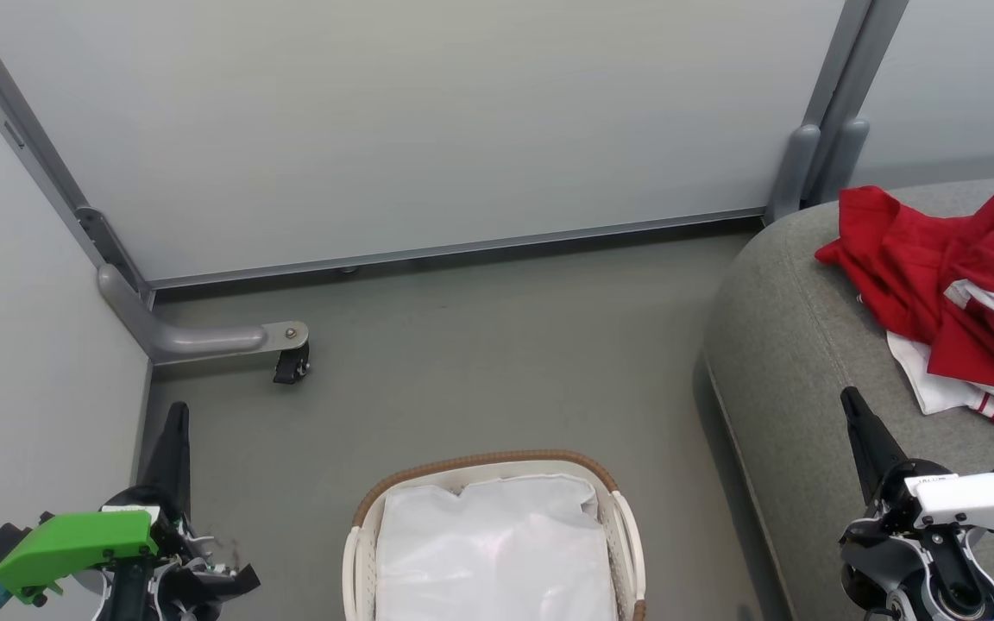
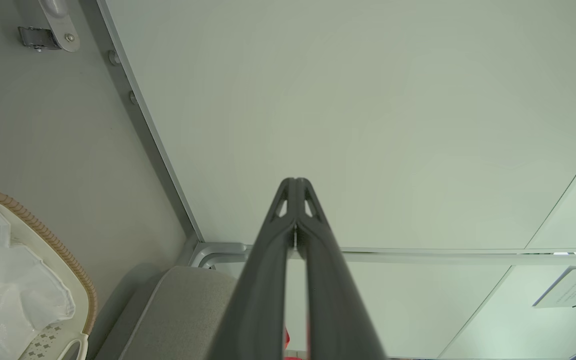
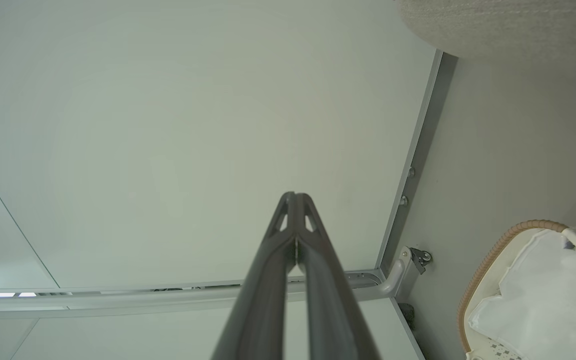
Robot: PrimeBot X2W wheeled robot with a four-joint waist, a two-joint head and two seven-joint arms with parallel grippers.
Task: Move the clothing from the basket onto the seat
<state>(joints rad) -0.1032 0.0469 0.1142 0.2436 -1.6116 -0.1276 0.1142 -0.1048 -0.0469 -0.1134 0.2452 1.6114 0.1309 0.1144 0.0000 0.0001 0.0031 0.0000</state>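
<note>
Clothing (image 1: 954, 276): red, lying heaped on seat (image 1: 790, 362), 3 o'clock. Basket (image 1: 359, 517), 6 o'clock: showing white liner (image 1: 497, 552), no red. Left end effector (image 1: 176, 414), right end effector (image 1: 849, 398): both pressed together, carrying nothing. Advising: probing liner folds before finishing.

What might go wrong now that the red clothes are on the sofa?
The clothing is heaped near the seat's rounded edge, so a piece might slip off. The right gripper, shut, sits close by; swinging it may snag the fabric. The liner covers the basket's inside; a garment might hide beneath.
</note>
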